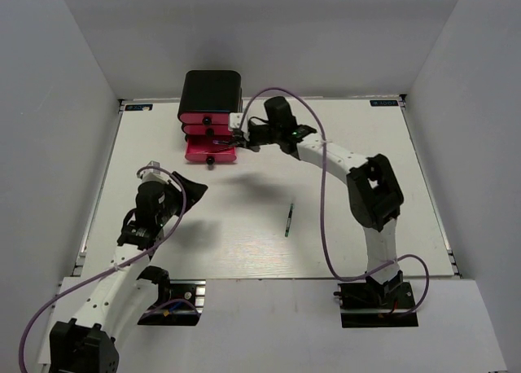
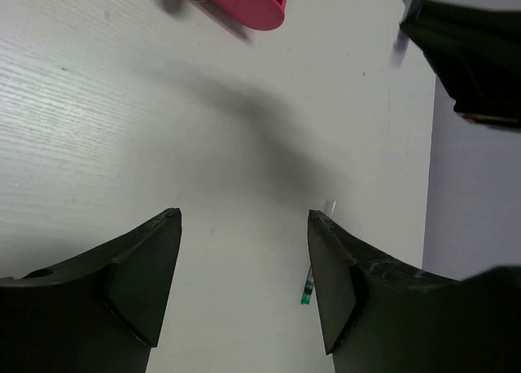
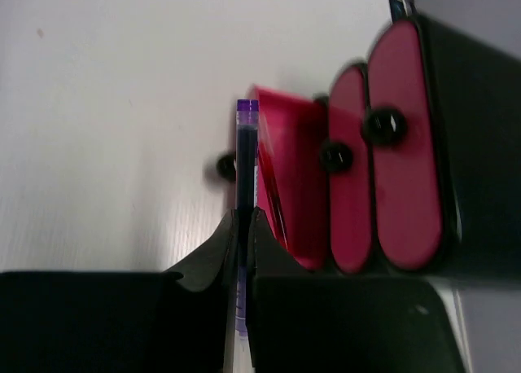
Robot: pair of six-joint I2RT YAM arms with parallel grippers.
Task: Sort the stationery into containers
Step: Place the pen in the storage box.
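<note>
Dark pen [image 3: 247,157] clamped between the right fingers [image 3: 207,259] beside the pulled-out pink drawer [image 3: 295,202]; left fingers [image 2: 138,283] stand apart.

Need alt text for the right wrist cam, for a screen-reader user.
The right hand is shut on a thin dark pen with a purple end, pointing forward. Behind it sits a black cabinet with three pink drawers, one pulled out.

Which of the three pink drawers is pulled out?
The lowest drawer: it juts far out of the black cabinet and its inside shows, while the middle drawer and the top drawer sit almost closed.
</note>
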